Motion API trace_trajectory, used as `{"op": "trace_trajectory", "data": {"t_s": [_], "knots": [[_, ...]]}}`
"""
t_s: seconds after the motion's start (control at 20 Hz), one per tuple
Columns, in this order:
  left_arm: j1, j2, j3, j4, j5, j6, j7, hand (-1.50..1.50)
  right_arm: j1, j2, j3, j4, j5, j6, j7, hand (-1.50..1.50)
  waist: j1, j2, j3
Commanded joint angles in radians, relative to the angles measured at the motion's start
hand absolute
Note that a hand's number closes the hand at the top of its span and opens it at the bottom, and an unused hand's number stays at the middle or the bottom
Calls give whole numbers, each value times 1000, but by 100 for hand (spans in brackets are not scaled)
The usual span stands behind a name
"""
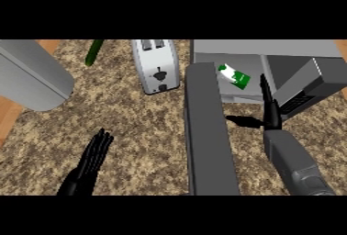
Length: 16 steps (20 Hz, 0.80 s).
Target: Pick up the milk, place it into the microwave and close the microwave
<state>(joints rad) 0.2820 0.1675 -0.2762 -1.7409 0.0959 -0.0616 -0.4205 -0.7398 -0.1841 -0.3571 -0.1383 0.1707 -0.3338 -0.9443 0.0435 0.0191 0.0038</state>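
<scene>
The milk (234, 75) is lying inside the microwave (271, 50) at the tabletop's (149, 133) far right, its door (207, 133) swinging toward the viewer; the toaster (156, 65) is sitting left of it.

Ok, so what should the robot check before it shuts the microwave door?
1. Milk is inside the microwave: ok, the green and white carton lies on its floor.
2. Right hand has let go of the milk: ok, its fingers are straight and hold nothing.
3. Right hand is out of the opening: not ok, the fingers reach into it beside the carton.
4. Microwave door is open and free to swing: ok, nothing sits against it.
5. Left hand is out of the way: ok, it rests open at the lower left.
6. Toaster is clear of the door: ok, it stands to the left of the door.
</scene>
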Motion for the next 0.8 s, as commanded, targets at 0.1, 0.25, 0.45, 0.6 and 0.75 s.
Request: {"op": "trace_trajectory", "data": {"t_s": [0.1,0.25,0.45,0.6,0.75], "knots": [[-29,45,65,32,40,-52,4,-150,80,10,-8,-4,-24,160,-83,-150,-15,-7,-1],[-48,-29,2,-19,-13,19,54,-150,146,29,7,-35,-27,199,-127,-150,-30,-14,-2],[-27,-75,-77,1,-64,37,40,-150,201,45,1,-67,-56,303,-158,-150,-41,-19,-3],[-101,-36,5,41,29,-34,70,-150,285,41,-15,-83,-92,443,-209,-150,-56,-19,-4],[-30,20,-53,-30,30,-99,121,150,323,84,-1,-138,-102,470,-232,-150,-54,-24,-4]]}}
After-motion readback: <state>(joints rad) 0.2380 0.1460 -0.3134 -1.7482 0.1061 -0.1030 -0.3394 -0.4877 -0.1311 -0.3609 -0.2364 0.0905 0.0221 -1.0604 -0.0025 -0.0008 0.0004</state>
